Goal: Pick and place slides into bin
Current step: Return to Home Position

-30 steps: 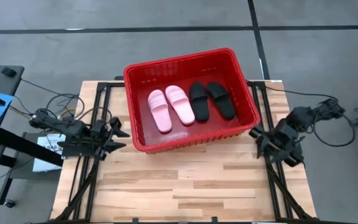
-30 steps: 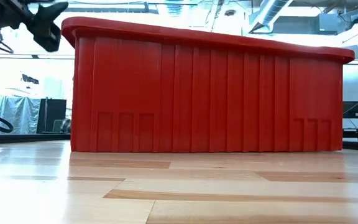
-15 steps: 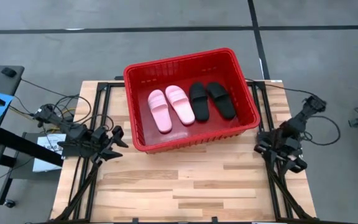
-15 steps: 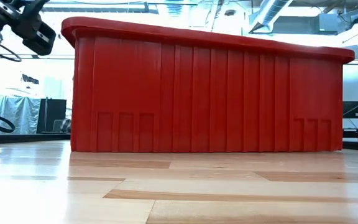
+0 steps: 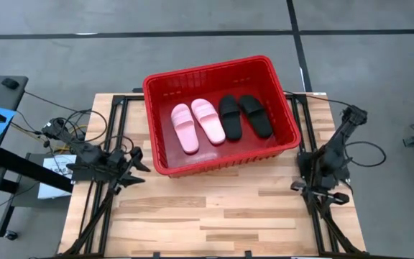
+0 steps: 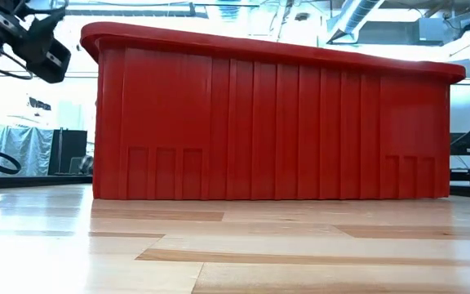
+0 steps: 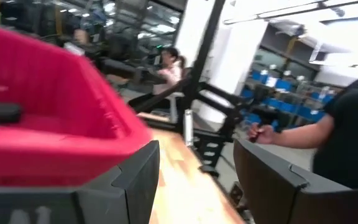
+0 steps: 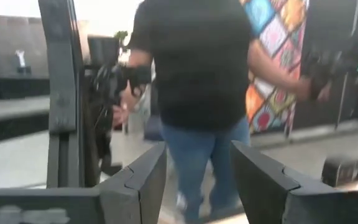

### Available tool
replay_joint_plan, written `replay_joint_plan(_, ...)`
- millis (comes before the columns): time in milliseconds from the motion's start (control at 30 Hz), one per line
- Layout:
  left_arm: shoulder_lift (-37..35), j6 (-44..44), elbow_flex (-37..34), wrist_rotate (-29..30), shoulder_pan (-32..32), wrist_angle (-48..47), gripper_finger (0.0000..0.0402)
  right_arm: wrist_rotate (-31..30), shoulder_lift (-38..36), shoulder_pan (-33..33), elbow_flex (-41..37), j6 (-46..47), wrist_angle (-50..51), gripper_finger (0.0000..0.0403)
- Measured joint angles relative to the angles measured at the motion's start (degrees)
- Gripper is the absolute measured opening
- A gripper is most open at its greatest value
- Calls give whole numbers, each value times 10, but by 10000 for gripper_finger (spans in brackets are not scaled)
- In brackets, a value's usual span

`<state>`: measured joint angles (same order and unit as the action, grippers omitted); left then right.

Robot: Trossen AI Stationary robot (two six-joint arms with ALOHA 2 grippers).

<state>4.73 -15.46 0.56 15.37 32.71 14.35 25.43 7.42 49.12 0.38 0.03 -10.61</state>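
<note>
The red bin (image 5: 165,169) stands on the far half of the wooden table; its near wall fills the low view (image 6: 268,122). Two pale pink slides (image 5: 196,124) and two black slides (image 5: 244,116) lie side by side, soles down, on the bin's floor. My left gripper (image 5: 132,161) hovers open beside the bin's near left corner, with nothing between its fingers (image 7: 194,180); the bin's rim (image 7: 55,118) shows beside it. My right gripper (image 5: 313,187) stands open and empty near the table's right edge, off the bin's near right corner (image 8: 197,180).
Bare wood (image 5: 214,216) stretches from the bin to the near edge. Black frame rails (image 5: 95,208) run along both sides of the table. A person in a black shirt (image 8: 197,68) stands in the room beyond; the same person's arm (image 7: 347,137) shows past the left gripper.
My right arm has folded down and swung away from the bin toward the table's near right; its gripper has turned to point toward the near edge and stays open. My left gripper has sunk a little and turned slightly toward the near edge, also open. The slides and bin have stayed put.
</note>
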Motion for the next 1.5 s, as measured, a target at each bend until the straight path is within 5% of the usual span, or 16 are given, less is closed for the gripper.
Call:
replay_joint_plan(433, 0, -3, -1, 19, 0, -99, 197, 0, 0, 3, 0, 0, 65, 166)
replay_joint_plan(1500, 2, 14, 4, 17, 0, -115, 197, 0, 0, 3, -1, 0, 65, 169)
